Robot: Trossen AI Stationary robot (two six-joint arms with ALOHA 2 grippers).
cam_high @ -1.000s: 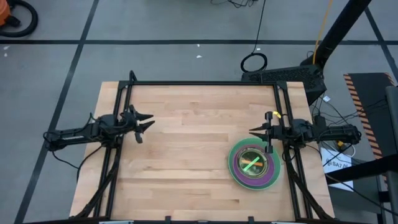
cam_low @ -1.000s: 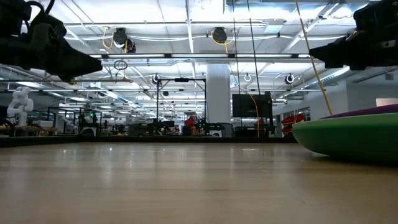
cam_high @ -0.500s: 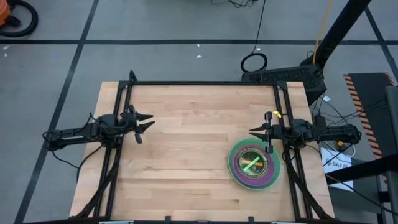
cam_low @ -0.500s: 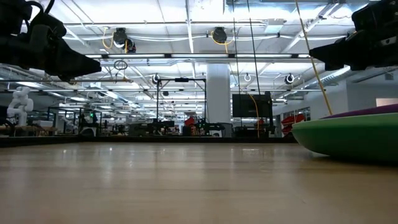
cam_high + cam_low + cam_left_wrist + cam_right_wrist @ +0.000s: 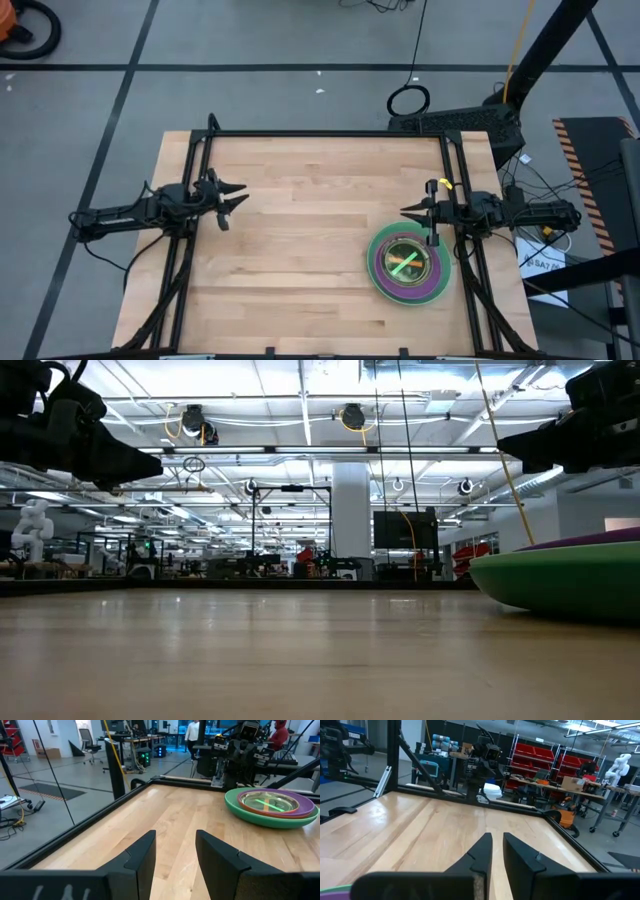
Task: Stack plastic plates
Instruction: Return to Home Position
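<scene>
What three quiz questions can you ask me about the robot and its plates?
1. True or false: the left pincer is holding a plate.
2. Pick one: what colour is the bottom plate in the stack of plates? A yellow, B green, C black.
3. Fill the gap: the pincer closer to the stack is the ____ pincer.

Key
1. False. It is open and empty, far from the stack.
2. B, green.
3. Right. The right pincer sits just beside the stack but does not touch it.
</scene>
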